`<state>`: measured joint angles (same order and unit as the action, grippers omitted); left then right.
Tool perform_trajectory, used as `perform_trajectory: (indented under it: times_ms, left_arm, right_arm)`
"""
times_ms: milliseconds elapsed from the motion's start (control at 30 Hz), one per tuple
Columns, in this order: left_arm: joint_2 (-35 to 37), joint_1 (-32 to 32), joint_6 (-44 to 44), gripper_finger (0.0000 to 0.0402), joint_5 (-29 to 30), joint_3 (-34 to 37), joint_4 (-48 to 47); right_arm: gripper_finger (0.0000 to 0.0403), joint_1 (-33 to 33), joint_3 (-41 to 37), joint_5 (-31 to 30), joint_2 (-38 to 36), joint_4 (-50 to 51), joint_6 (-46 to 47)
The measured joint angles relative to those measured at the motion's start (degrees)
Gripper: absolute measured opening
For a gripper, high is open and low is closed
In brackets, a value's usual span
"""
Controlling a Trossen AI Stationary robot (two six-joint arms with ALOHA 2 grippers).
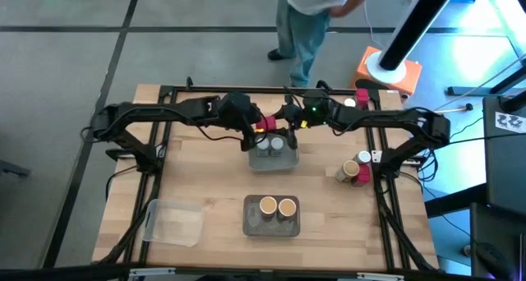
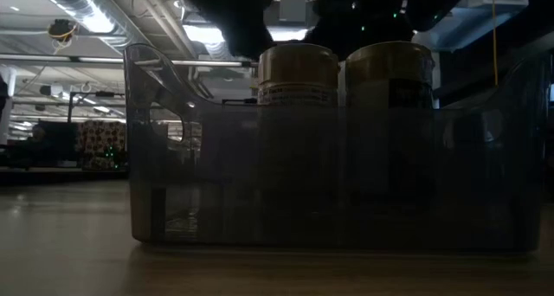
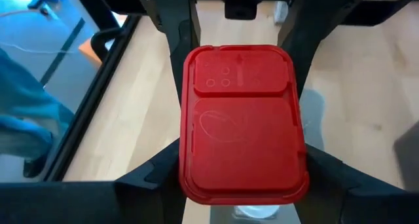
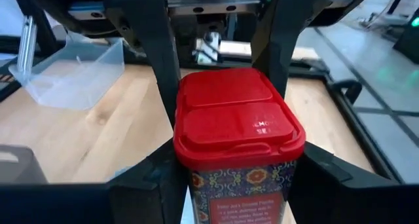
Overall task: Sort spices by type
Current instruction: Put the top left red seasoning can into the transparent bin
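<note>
One red-lidded spice packet (image 1: 268,124) with a patterned label hangs between my two grippers, over the far rim of the far grey tray (image 1: 289,164). My left gripper (image 1: 256,126) comes in from the left and my right gripper (image 1: 288,121) from the right; both are shut on the packet. Two white-lidded jars (image 1: 270,145) stand in that tray. Two tan-topped cylinders (image 1: 278,206) stand in the near grey tray (image 1: 249,222). A cylinder (image 1: 349,170), a red packet (image 1: 364,173) and a white-lidded jar (image 1: 365,156) stand on the table at right. My left gripper pinches the packet (image 3: 242,119) between its two fingers (image 3: 154,178), one on each long side at the lid's rim (image 3: 186,165). It comes from above, slanting down. The packet is upright and lifted clear, with a jar lid (image 3: 255,214) below it. My right gripper pinches the same packet (image 4: 236,126) between its two fingers (image 4: 154,175), on the side walls just under the lid's rim (image 4: 186,160). It comes slanting from the table's right, across the packet. The packet stays upright and off the table.
A clear tray (image 1: 174,222) lies on the table near the left edge. Another white-lidded jar (image 1: 351,103) and a red thing (image 1: 362,92) sit at the far right. A person (image 1: 308,18) stands beyond the far edge. Black frame rails (image 1: 156,149) run along the sides.
</note>
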<state>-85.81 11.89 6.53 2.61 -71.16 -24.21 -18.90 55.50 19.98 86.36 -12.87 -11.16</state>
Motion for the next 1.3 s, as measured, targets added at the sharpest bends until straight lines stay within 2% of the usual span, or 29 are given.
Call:
perform_trajectory:
  times_ms: [133,300,433,567,800,1000,1167,1300]
  left_arm:
    - [2.1,-2.1,-1.3,0.0196,2.5,0.1,-2.9]
    - [3.0,-3.4,-1.8,0.0196,4.2,0.2,-4.0]
    - [3.1,-4.4,-4.1,0.0196,4.7,0.2,-6.8]
    - [4.1,-7.0,-8.1,0.0196,7.8,0.2,-11.8]
    - [6.2,-15.0,-20.7,0.0196,8.5,0.2,-17.9]
    - [7.3,-24.0,-35.7,0.0196,10.4,0.1,-22.7]
    - [7.9,-31.0,-48.1,0.0196,13.5,0.1,-26.5]
    - [7.8,-36.0,-58.3,0.0196,14.4,0.1,-28.9]
  right_arm:
    - [0.0221,1.7,-0.2,-1.4,-2.0,1.3,0.7]
    - [0.0267,4.5,-0.3,-3.4,-2.7,-0.2,1.1]
    - [0.0306,7.2,-0.3,-9.6,-3.0,0.9,0.2]
    - [0.0334,8.5,-0.3,-14.0,-6.8,6.2,-3.7]
    - [0.0345,8.4,-0.3,-12.0,-14.5,20.2,-2.2]
    - [0.0343,8.4,-0.3,-14.0,-19.7,33.8,0.3]
    - [0.0342,8.4,-0.3,-15.0,-21.7,39.9,2.3]
    - [0.0342,8.4,-2.2,-15.0,-21.9,40.4,3.5]
